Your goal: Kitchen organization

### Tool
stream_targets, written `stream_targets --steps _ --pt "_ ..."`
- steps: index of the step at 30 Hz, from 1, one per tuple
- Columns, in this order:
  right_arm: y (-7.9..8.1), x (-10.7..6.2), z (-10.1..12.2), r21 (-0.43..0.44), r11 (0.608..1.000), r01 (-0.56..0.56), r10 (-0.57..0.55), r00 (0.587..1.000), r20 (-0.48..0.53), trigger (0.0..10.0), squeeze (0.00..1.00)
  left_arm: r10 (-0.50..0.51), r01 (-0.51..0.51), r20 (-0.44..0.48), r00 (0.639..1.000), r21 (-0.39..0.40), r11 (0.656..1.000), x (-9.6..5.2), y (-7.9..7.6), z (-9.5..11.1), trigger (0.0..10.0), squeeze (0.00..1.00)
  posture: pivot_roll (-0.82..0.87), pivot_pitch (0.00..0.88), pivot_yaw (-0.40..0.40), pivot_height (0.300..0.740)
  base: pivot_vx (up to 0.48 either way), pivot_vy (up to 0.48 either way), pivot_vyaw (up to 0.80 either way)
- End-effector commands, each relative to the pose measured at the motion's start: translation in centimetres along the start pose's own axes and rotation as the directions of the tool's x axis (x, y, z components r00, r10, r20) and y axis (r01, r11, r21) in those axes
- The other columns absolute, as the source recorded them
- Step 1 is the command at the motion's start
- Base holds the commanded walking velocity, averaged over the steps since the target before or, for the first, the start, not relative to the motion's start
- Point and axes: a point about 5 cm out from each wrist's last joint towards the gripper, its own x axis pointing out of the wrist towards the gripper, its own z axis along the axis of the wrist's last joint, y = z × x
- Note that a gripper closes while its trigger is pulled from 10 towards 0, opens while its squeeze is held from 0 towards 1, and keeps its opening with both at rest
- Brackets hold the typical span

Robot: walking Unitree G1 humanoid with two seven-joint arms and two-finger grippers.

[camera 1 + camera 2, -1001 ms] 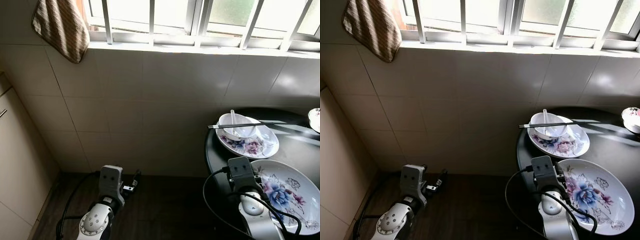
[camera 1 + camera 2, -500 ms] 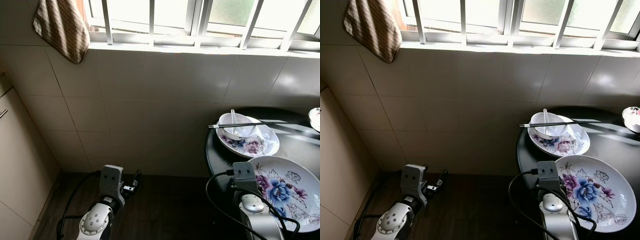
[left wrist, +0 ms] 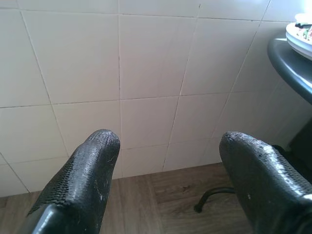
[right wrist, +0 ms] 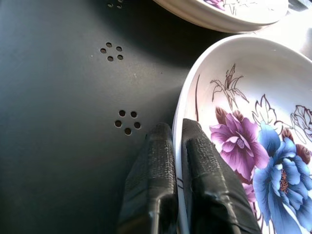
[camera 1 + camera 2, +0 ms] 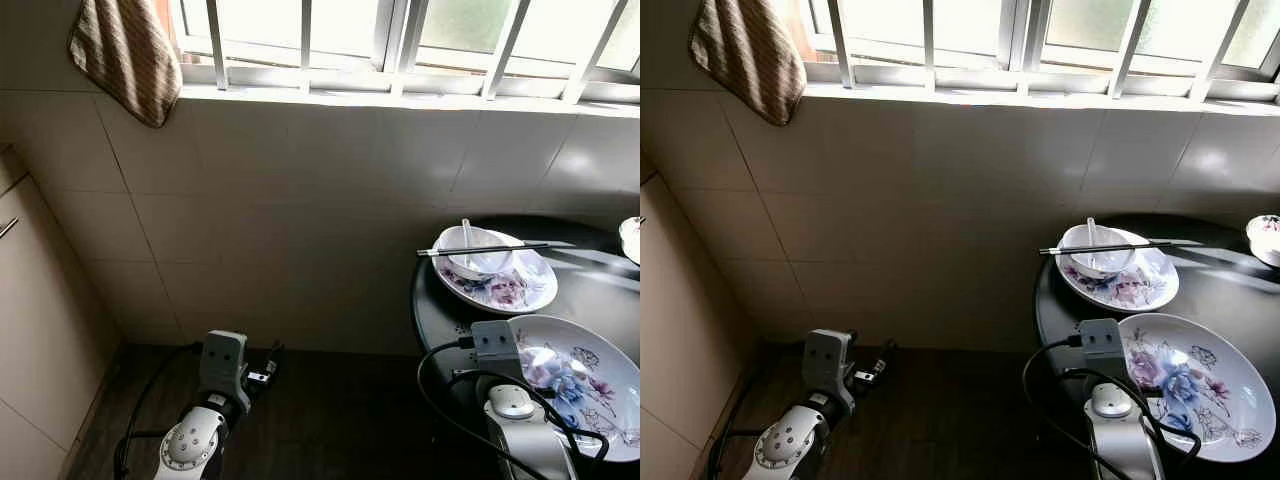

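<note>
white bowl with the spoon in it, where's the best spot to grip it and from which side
Grip the white bowl by its thin upright rim, one finger inside and one outside, coming down from above. Choose the near rim, away from the spoon handle. The chopsticks lie across its top, so they likely need lifting off first. It sits on a floral plate, which rules out a low side approach.

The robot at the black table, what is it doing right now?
The right gripper is shut on the rim of the large flowered plate, which sits at the near edge of the black round table. Behind it, a second plate holds a white bowl with chopsticks across it. The left gripper hangs open at about table height.
</note>
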Motion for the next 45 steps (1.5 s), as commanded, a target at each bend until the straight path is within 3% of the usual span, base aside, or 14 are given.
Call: stream_targets --steps 1,10,13,18,19,24,29,32,33,36,39,45 --pt "-0.1 -0.2 0.1 -0.007 1.000 0.006 -0.006 1.000 -0.004 0.0 0.00 0.002 -0.002 -0.018 1.000 -0.009 1.000 0.0 -0.1 -0.3 10.0 0.00 0.01 0.000 -0.059 0.740 0.000 0.000 0.00" --pt "-0.4 -0.4 0.1 -0.025 0.999 0.045 -0.045 0.999 -0.010 0.0 0.00 0.001 -0.001 -0.021 1.000 -0.020 1.000 0.0 -0.2 -0.4 10.0 0.00 0.01 0.000 -0.061 0.740 0.000 0.000 0.00" --pt "-1.4 -0.5 0.4 -0.013 0.989 0.145 -0.145 0.989 0.018 0.0 0.00 0.001 -0.001 -0.021 1.000 -0.027 1.000 0.1 -0.2 -0.4 10.0 0.00 0.01 0.000 -0.062 0.740 0.000 0.000 0.00" --pt "-3.2 -0.9 2.2 -0.067 0.954 0.292 -0.276 0.943 0.185 0.0 0.00 0.001 -0.002 -0.020 1.000 -0.034 0.999 0.1 -0.2 -0.4 10.0 0.00 0.01 0.000 -0.061 0.740 0.000 0.000 0.00" --pt "-3.4 -1.4 3.9 -0.102 0.937 0.333 -0.287 0.904 0.318 0.0 0.00 0.001 -0.002 -0.019 1.000 -0.036 0.999 0.1 -0.1 -0.4 10.0 0.00 0.01 0.000 -0.061 0.740 0.000 0.000 0.00" --pt "-3.0 -2.0 5.5 -0.119 0.931 0.345 -0.264 0.862 0.433 0.0 0.00 0.000 -0.001 -0.019 1.000 -0.036 0.999 0.1 -0.1 -0.4 10.0 0.00 0.00 0.000 -0.060 0.740 0.000 0.000 0.00" --pt "-0.6 -3.0 7.5 -0.160 0.963 0.215 -0.082 0.804 0.589 0.0 0.00 0.005 -0.006 -0.014 1.000 -0.031 0.999 0.1 -0.1 -0.3 10.0 0.00 0.01 0.000 -0.062 0.740 0.000 0.000 0.32" --pt "1.0 -4.0 8.4 -0.247 0.954 0.168 0.046 0.733 0.679 0.0 0.00 0.011 -0.011 -0.007 1.000 -0.033 0.999 0.1 0.0 -0.2 10.0 0.00 0.01 0.000 -0.062 0.740 0.000 0.000 0.80" --pt "2.2 -4.8 8.7 -0.298 0.949 0.099 0.152 0.687 0.711 0.0 0.00 0.014 -0.014 -0.001 1.000 -0.035 0.999 0.1 0.0 -0.2 10.0 0.00 0.01 0.000 -0.062 0.740 0.000 0.000 0.80" --pt "3.9 -5.9 8.8 -0.385 0.923 0.013 0.298 0.609 0.735 0.0 0.00 0.016 -0.015 0.006 1.000 -0.038 0.999 0.1 0.0 -0.1 10.0 0.00 0.01 0.000 -0.062 0.740 0.000 0.000 0.80" --pt "4.8 -6.6 8.6 -0.444 0.896 -0.033 0.385 0.557 0.736 0.0 0.00 0.016 -0.016 0.007 1.000 -0.038 0.999 0.1 0.0 -0.1 10.0 0.00 0.01 0.000 -0.062 0.740 0.000 0.000 0.80" --pt "5.8 -6.7 7.6 -0.522 0.843 -0.125 0.505 0.516 0.692 0.0 0.00 0.017 -0.016 0.009 1.000 -0.037 0.999 0.1 0.0 -0.1 10.0 0.00 0.01 0.000 -0.062 0.740 0.000 0.000 0.80"
